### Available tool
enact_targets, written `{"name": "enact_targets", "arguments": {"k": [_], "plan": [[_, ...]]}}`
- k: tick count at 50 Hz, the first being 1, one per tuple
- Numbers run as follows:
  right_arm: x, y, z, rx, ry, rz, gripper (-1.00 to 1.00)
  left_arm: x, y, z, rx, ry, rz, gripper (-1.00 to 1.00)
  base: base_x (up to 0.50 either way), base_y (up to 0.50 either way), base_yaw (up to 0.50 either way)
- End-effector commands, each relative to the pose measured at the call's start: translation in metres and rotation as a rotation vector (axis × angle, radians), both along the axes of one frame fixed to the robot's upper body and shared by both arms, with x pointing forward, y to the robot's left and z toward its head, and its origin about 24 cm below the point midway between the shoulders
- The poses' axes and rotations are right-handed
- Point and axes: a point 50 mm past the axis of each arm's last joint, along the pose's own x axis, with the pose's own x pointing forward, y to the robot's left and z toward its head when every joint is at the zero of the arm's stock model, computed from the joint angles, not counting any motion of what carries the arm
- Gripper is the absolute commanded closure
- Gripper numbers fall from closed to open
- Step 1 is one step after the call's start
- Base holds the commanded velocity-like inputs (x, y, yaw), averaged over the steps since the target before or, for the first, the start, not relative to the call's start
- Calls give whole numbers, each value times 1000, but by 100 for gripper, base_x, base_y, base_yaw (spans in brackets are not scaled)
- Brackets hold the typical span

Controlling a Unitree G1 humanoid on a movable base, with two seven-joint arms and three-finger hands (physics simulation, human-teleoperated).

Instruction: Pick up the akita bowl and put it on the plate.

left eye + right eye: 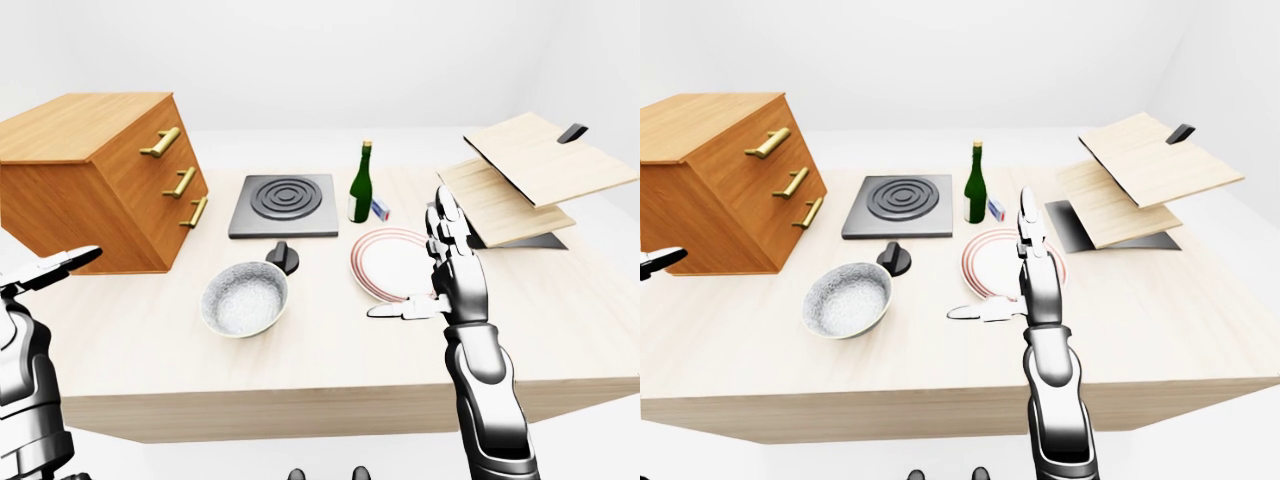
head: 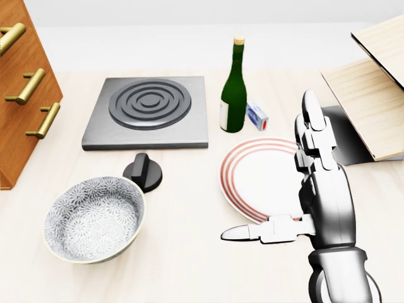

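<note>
Akita bowl [image 2: 93,219]: upright on the surface [image 2: 189,259], empty, left of the plate and lower in the head view, well apart from it; no hand touches it.
Plate [image 2: 259,170]: flat on the surface, red rings at its rim, nothing on it.
Right hand [image 2: 325,202]: spread wide, fingers straight up, thumb pointing toward the view's left, holding nothing; in the head view it covers the plate's right rim.
Left hand [image 1: 42,272]: far left of the plate in the left-eye view, fingers stretched out, empty.
Knob [image 2: 142,172]: black, left of the plate, just beside the bowl's upper right rim.
Bottle [image 2: 233,95]: green, upright, just above the plate's top rim.
Box [image 2: 256,116]: small, blue and white, above the plate, beside the bottle's right.
Hob [image 2: 148,110]: grey, ringed, up and left of the plate.
Drawer chest [image 1: 100,180]: wooden, brass handles, far left of the plate.
Boards [image 1: 530,170]: two pale wooden ones, tilted, up and right of the plate.
</note>
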Motion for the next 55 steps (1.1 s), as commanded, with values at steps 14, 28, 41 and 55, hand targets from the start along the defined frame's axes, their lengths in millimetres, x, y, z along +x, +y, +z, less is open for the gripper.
{"name": "enact_targets", "arguments": {"k": [14,28,41,55], "plan": [[-1,0,0,-1,-1,-3,-100,-5,0,-2,2,0,-2,-100,40,0,0],[0,-1,0,-5,0,-6,-100,-7,-1,-2,1,-2,-3,-100,40,0,0],[0,0,0,-8,-2,-5,-100,-9,-2,-3,-1,-2,-3,-100,40,0,0],[-1,5,1,-54,-7,8,-100,-16,-4,-8,-3,-1,-2,-100,13,0,0]]}}
